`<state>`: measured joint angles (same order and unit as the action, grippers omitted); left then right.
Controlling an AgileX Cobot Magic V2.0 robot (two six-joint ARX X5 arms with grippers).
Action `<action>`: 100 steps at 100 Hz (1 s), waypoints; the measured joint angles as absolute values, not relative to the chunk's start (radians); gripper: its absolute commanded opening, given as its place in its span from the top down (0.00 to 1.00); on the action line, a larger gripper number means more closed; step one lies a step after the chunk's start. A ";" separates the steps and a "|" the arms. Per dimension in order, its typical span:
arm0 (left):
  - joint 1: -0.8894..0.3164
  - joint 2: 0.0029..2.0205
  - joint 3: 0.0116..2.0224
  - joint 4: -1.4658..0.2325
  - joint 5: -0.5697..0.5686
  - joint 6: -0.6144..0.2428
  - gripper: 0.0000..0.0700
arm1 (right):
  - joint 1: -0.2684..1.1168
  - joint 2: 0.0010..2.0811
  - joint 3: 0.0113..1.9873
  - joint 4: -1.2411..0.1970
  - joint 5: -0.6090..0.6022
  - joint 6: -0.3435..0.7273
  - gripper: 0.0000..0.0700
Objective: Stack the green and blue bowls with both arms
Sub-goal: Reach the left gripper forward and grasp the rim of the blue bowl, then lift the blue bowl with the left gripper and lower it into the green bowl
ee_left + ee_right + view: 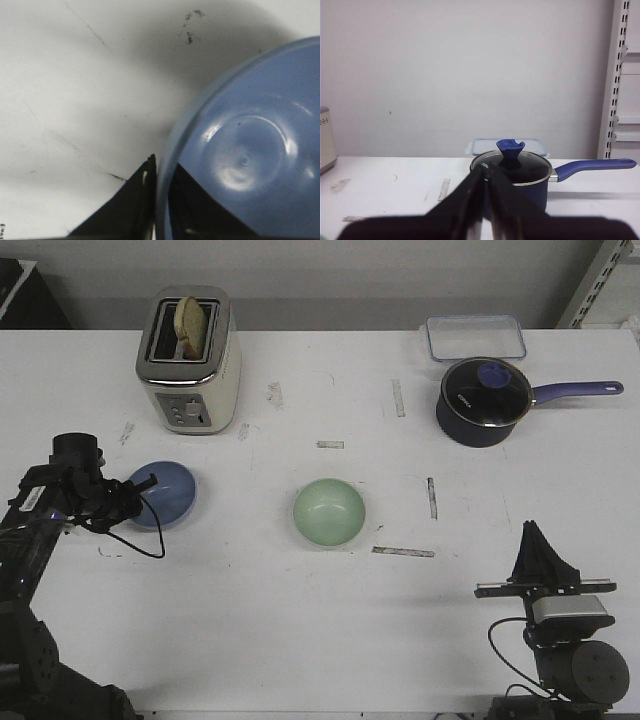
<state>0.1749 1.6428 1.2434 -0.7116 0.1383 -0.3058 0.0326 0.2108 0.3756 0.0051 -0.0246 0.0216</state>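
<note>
On the left of the white tabletop (300, 640), the left arm's gripper (140, 490) straddles the near rim of the blue bowl (165, 494), one finger (131, 210) outside the wall and the other inside. The jaws look closed thinly on that rim, though the wrist view cannot confirm how firmly. The green bowl (329, 513) sits upright and untouched near the middle of the tabletop, well apart from the blue one. At front right, the right gripper (541, 552) is parked well above the tabletop, its jaws pressed together on nothing, pointing toward the dark blue lidded saucepan (485, 400).

The main risk appears to be the pinch itself: a smooth, curved wall held at one edge could slide out, or the bowl could swing and tip once lifted. A lift that starts before the grip is sure may drag the bowl across the tabletop instead. Carried toward the green bowl, a tilted blue bowl could strike its rim and knock it aside, with the right arm too far off to steady it. A toaster (188, 360) holding bread and a clear lidded container (476, 338) stand at the far edge, out of the likely path.
</note>
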 measured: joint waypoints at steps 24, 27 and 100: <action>0.129 1.629 1.332 -0.817 0.137 -0.305 1.00 | 0.033 0.211 0.376 0.005 -0.025 0.022 1.00; 0.121 1.626 1.360 -0.835 0.136 -0.305 1.00 | 0.033 0.211 0.376 0.005 -0.025 0.022 1.00; -0.435 1.648 1.548 -0.633 0.260 -0.343 1.00 | 0.033 0.211 0.376 0.005 -0.025 0.022 1.00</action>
<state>-0.4347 1.6482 1.5478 -0.6334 0.2604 -0.3431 0.0326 0.2111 0.3756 0.0051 -0.0246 0.0216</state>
